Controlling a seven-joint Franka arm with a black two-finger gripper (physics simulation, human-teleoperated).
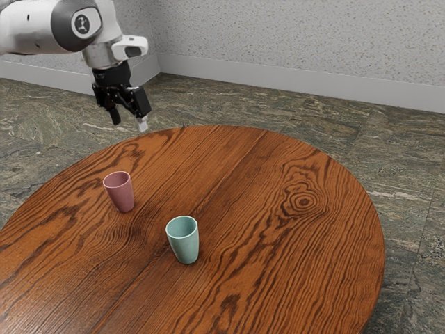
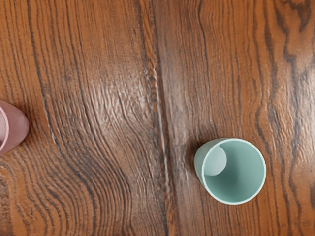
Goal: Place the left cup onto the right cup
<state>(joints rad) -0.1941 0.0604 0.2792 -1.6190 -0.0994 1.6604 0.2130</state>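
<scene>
A pink cup (image 1: 119,191) stands upright on the round wooden table (image 1: 278,209), toward the exterior view's left. A teal cup (image 1: 183,239) stands upright to its right and nearer the front. My gripper (image 1: 128,122) hangs high above the table's far left edge, well above and behind the pink cup, open with nothing between its fingers. In the wrist view the teal cup (image 2: 230,170) is seen from above with its mouth open and empty, and a sliver of the pink cup (image 2: 11,127) sits at the frame's edge.
The table stands on a stone-patterned floor (image 1: 389,139) with a pale wall (image 1: 313,35) behind. The wood around both cups is bare, with wide room on the exterior view's right.
</scene>
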